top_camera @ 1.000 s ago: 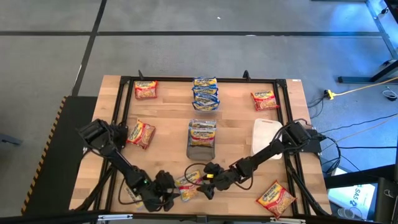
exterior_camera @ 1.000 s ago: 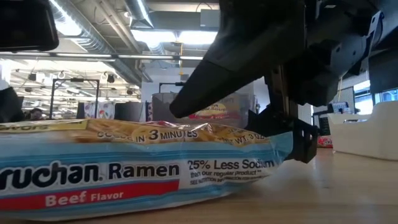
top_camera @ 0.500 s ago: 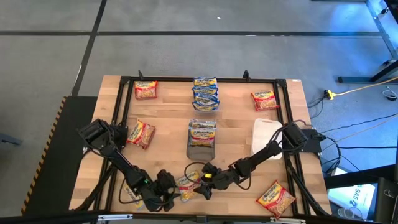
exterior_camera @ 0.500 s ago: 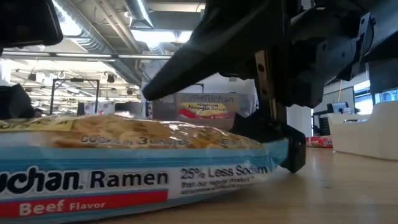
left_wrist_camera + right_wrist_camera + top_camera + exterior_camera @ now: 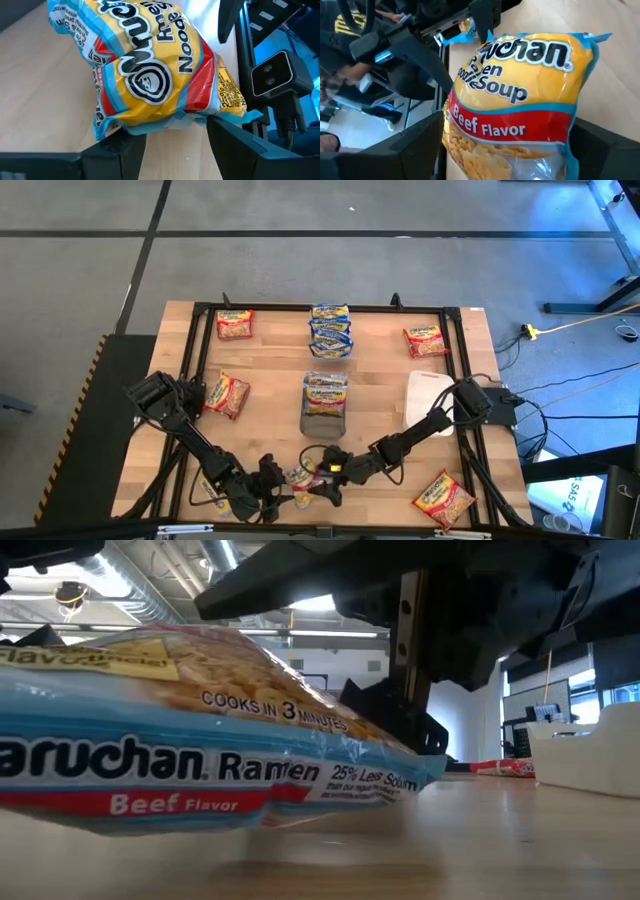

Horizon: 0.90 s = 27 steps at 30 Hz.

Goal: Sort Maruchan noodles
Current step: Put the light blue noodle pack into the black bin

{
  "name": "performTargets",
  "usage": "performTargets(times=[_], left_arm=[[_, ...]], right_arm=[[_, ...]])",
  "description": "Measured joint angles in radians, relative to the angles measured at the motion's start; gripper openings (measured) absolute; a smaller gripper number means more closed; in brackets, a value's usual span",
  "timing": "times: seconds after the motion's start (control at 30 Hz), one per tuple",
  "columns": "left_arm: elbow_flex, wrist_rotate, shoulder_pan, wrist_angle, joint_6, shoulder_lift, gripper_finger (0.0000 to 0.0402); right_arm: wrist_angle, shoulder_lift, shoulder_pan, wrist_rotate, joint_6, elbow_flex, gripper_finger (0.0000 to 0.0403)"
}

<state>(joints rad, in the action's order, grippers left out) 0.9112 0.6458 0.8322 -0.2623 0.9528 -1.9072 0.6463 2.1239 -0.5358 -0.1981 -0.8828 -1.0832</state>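
A blue beef noodle packet (image 5: 301,479) is held at the table's near edge. It is pinched between both grippers, the left gripper (image 5: 272,483) and the right gripper (image 5: 327,481), one clamped on each end.

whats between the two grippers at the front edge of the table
In the high view, one beef ramen packet sits between the left gripper and right gripper; both wrist views show fingers on it.

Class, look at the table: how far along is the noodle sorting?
Still under way: a stack of blue-edged packets at the far middle, and more packets in the dark basket. In hand: the right gripper and left gripper both meet at one beef-flavor packet, lifted at one end. Left: single red packets scattered around.
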Motion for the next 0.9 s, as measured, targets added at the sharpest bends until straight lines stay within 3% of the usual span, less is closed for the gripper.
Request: performTargets(times=[0.13,0.57,0.7,0.9], left_arm=[[0.0,-0.01,0.0,-0.001,-0.013,0.0,0.0201],[0.001,-0.038,0.055,0.005,0.12,0.005,0.0201],[0.001,-0.05,0.07,0.037,0.164,0.005,0.0201],[0.001,-0.092,0.074,0.053,0.224,0.006,0.0201]], right_arm=[[-0.001,0.0,0.0,0.0,0.044,0.0,0.0297],[0.005,-0.003,0.0,0.002,0.261,-0.003,0.0112],[0.001,-0.003,0.0,0.005,0.319,-0.003,0.0097],[0.0,-0.004,0.0,0.0,0.339,-0.003,0.0105]])
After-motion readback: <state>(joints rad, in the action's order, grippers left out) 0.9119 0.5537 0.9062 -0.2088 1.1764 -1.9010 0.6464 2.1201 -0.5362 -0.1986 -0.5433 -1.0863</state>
